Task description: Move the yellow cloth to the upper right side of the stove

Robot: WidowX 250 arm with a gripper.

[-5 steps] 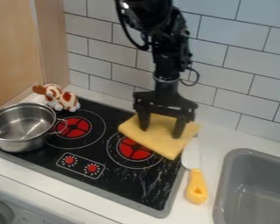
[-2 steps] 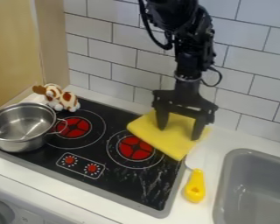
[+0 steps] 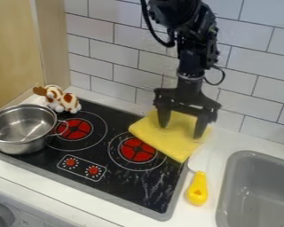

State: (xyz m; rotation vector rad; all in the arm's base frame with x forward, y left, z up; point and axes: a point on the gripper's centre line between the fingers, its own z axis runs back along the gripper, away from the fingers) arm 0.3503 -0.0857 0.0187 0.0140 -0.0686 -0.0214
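Note:
The gripper (image 3: 181,129) hangs at the back right of the stove, its two fingers apart and pointing down, with their tips against the top of the yellow cloth (image 3: 169,144). The cloth lies flat over the upper right corner of the black stove (image 3: 132,188), partly on the white counter. Its front edge is just right of the right red burner. The cloth is not pinched between the fingers.
A metal pot (image 3: 23,128) stands at the stove's left, with a spotted plush toy (image 3: 60,99) behind it. A yellow-handled knife (image 3: 198,189) lies on the counter beside the cloth's right side. The grey sink (image 3: 226,186) is at the right, the tiled wall behind.
The gripper and the yellow cloth have shifted to the right together, onto the stove's back right corner. The knife's handle has also moved slightly. Little differs between the last two frames.

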